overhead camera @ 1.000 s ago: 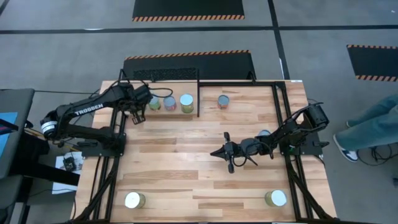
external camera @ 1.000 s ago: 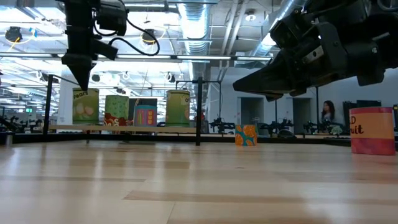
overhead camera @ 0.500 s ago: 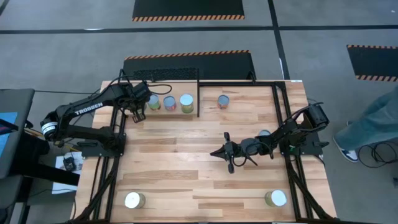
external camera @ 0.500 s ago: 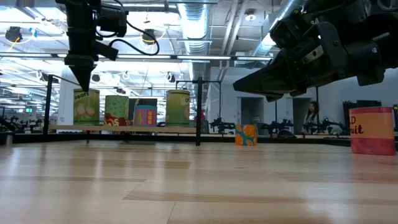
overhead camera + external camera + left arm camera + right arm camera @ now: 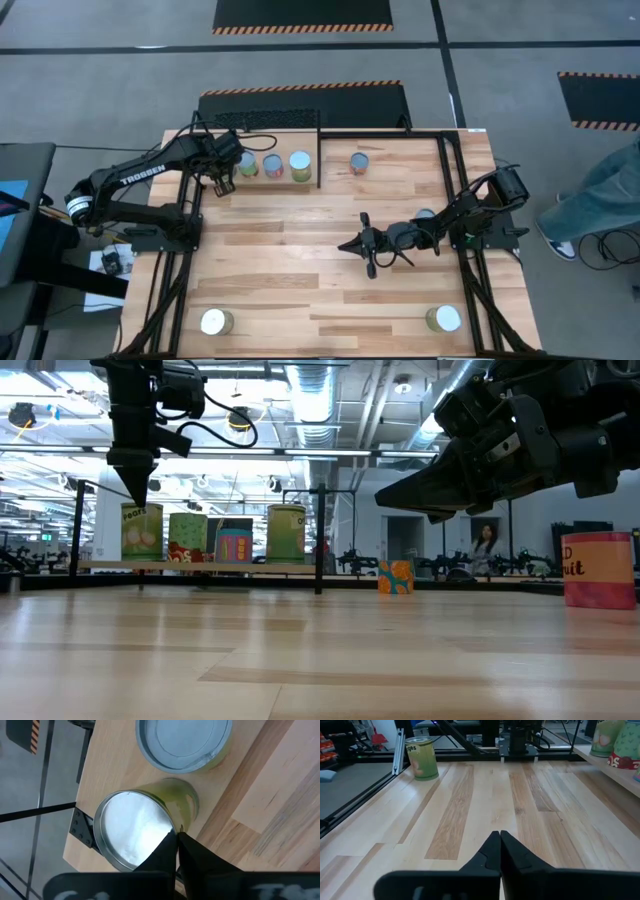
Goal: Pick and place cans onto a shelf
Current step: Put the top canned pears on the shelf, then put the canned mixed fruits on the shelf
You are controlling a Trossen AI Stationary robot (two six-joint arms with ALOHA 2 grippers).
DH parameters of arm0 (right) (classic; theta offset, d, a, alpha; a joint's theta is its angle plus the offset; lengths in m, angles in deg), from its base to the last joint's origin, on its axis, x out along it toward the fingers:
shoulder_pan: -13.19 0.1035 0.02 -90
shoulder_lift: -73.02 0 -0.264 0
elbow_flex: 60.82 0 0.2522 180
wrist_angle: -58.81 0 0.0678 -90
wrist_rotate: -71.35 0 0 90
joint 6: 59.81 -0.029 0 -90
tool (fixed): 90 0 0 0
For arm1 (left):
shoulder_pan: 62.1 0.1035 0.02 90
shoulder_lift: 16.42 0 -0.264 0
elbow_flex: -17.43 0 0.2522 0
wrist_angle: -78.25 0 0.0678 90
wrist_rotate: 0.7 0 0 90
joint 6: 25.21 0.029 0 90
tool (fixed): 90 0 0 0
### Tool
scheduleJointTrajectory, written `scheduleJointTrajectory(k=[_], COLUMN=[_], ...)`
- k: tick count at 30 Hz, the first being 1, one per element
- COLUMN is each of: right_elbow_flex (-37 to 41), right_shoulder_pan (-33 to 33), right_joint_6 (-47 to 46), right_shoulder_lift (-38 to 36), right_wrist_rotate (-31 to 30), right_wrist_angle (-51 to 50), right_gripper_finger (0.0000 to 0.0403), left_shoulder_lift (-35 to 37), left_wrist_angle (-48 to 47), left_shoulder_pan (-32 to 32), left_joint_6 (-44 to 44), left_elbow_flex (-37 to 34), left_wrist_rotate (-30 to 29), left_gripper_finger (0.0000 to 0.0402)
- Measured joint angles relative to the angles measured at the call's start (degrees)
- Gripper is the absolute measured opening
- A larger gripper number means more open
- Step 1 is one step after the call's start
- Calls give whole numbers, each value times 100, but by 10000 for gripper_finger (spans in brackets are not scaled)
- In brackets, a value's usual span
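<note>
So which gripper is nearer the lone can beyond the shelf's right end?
Right. The right gripper sits mid-table, directly in front of that can; the left gripper is across the shelf, at its far end.

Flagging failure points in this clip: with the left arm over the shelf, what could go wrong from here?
The left gripper hangs with fingers shut just above the rim of the end can on the shelf; dropping lower could knock it off that open end. It also stands close to its neighbour, so a nudge might push both.
</note>
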Motion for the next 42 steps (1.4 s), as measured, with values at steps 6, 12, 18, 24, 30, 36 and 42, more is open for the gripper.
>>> scheduleJointTrajectory(k=[6, 12, 18, 24, 30, 36, 42], right_elbow_flex=[0, 0, 0, 0, 0, 0, 0], right_shoulder_pan=[1, 1, 0, -1, 1, 1, 0], right_joint_6=[-2, -2, -2, -2, -2, -2, -2], right_shoulder_lift=[0, 0, 0, 0, 0, 0, 0], right_wrist_rotate=[0, 0, 0, 0, -2, -2, -3], right_wrist_angle=[0, 0, 0, 0, 0, 0, 0], right_gripper_finger=[7, 11, 9, 14, 10, 14, 12], left_shoulder_lift=[0, 0, 0, 0, 0, 52, 353], left_wrist_angle=[-4, -24, -52, -100, -316, -437, -446], left_shoulder_pan=[-2, -2, -2, -4, -4, -4, -4], left_joint_6=[0, -11, -9, -7, -32, -44, -46], left_elbow_flex=[0, 0, 0, 0, 113, 412, 603], left_wrist_rotate=[1, 1, -4, -8, -28, -43, -45], left_gripper_finger=[33, 62, 73, 73, 73, 73, 73])
